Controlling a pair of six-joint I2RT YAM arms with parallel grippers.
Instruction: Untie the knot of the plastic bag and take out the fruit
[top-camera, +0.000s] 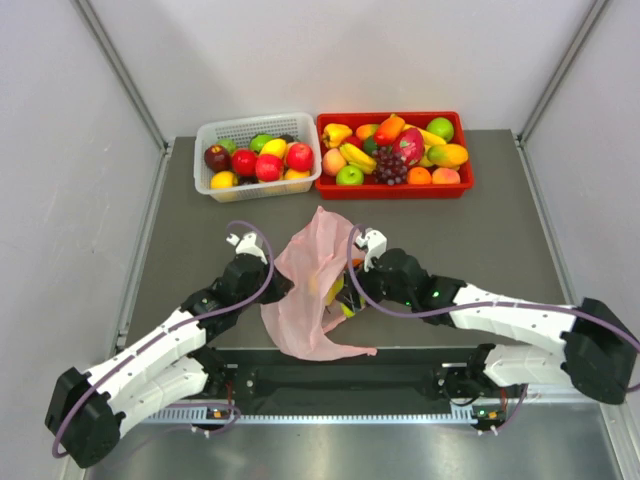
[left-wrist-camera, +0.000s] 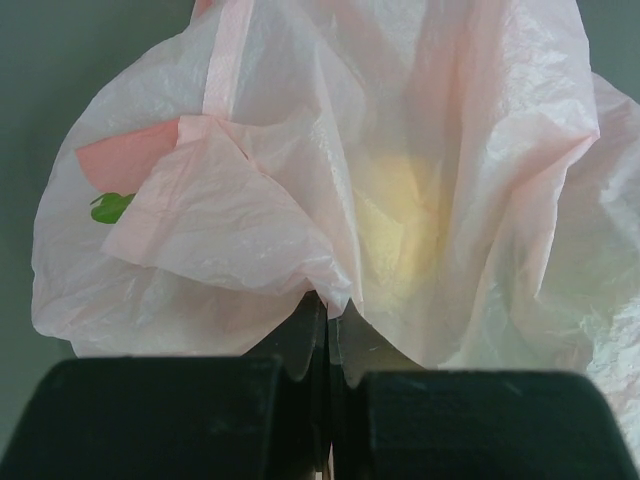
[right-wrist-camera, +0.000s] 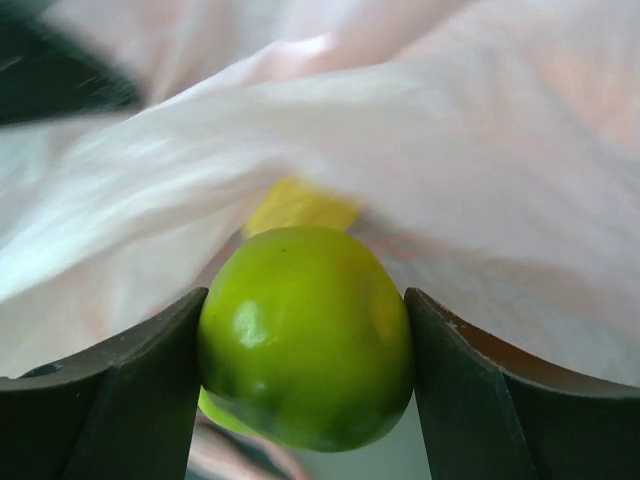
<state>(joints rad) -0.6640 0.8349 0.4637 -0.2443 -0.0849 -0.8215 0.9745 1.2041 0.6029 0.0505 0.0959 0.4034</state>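
**Asker:** Where is the plastic bag?

**Me:** The pink plastic bag (top-camera: 305, 305) lies crumpled on the grey tabletop (top-camera: 480, 230), close to the near edge and between my two arms. One corner of it points toward the back of the tabletop.

**Asker:** What is your left pincer doing?

**Me:** My left pincer (left-wrist-camera: 327, 312) is closed tight. Its two black fingers (left-wrist-camera: 300, 345) are pressed together on a fold of the bag's thin plastic. In the left wrist view the crinkled film fills nearly everything above the fingers. A soft yellow shape (left-wrist-camera: 400, 225) glows through the film near the middle. A small green patch (left-wrist-camera: 110, 207) shows at the bag's left edge.

**Asker:** And your right pincer?

**Me:** My right pincer (right-wrist-camera: 305, 300) is spread only as wide as a round, glossy green fruit (right-wrist-camera: 300, 350) and is clamped on it, one dark finger touching each side. The bag's plastic drapes just above and behind the fruit. A yellow piece (right-wrist-camera: 295, 205) peeks out from under the plastic, just behind the fruit's top. I cannot tell whether the green fruit is inside the bag or at its edge.

**Asker:** What else is on the tabletop?

**Me:** Behind the bag, along the back edge, a white basket (top-camera: 262, 188) and a red tray (top-camera: 400, 190) sit side by side. Each is heaped with mixed fruit. The basket holds mostly red, yellow and green pieces. The tray includes a dark grape bunch (top-camera: 390, 165).
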